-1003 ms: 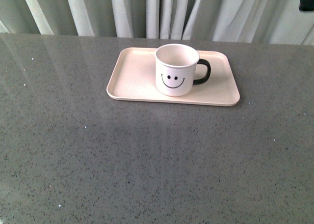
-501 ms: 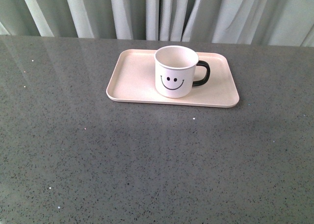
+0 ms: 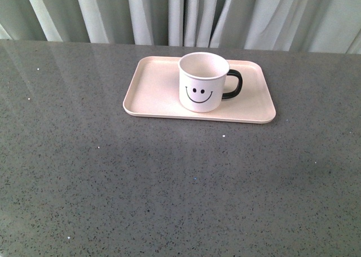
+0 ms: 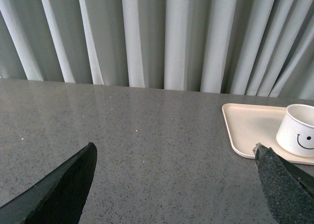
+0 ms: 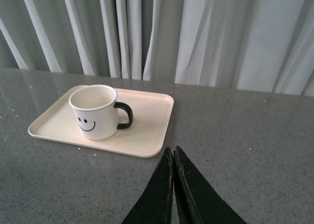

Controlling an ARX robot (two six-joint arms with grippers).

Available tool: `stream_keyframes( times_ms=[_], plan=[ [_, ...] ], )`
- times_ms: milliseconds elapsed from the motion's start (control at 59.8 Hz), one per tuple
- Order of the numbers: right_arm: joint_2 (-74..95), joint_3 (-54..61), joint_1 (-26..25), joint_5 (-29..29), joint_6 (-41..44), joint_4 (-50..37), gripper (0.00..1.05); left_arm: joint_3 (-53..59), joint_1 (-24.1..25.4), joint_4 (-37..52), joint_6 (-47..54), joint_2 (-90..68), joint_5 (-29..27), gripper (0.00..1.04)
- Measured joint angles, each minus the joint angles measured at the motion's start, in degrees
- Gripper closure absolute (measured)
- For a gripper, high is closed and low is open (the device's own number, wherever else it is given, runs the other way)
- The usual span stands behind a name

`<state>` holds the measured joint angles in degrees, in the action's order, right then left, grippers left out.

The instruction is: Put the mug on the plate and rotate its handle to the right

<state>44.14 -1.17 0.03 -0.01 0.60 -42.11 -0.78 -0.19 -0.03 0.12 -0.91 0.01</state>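
The white mug (image 3: 202, 82) with the black smiley face stands upright on the pale pink plate (image 3: 152, 88), right of its middle. Its black handle (image 3: 234, 83) points right. Neither gripper shows in the front view. In the left wrist view my left gripper (image 4: 174, 153) is open and empty over the bare table, with the plate (image 4: 248, 128) and mug (image 4: 298, 130) off beyond one fingertip. In the right wrist view my right gripper (image 5: 172, 151) is shut and empty, apart from the plate (image 5: 147, 126) and the mug (image 5: 95, 111).
The grey speckled table (image 3: 169, 184) runs to pale curtains (image 3: 180, 14) at the back. Nothing else stands on it in any view.
The view has shifted slightly. A dark shape at the top right corner two seconds ago has gone from view. The mug and plate have not moved.
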Motion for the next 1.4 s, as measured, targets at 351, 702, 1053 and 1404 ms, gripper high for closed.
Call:
stream_keyframes(
  times_ms=[351,702,1053,1404],
  plan=[
    [-13.7,0.1,0.0,0.0,0.0,12.2,1.03,0.0,0.0,0.0,0.0,0.0,0.0,0.09],
    [-23.3,0.1,0.0,0.0,0.0,21.3,1.03,0.0,0.0,0.0,0.0,0.0,0.0,0.09],
    [-30.7,0.1,0.0,0.0,0.0,28.6,1.03,0.0,0.0,0.0,0.0,0.0,0.0,0.09],
    [-43.6,0.1,0.0,0.0,0.0,41.9,1.03,0.0,0.0,0.0,0.0,0.0,0.0,0.09]
  ],
)
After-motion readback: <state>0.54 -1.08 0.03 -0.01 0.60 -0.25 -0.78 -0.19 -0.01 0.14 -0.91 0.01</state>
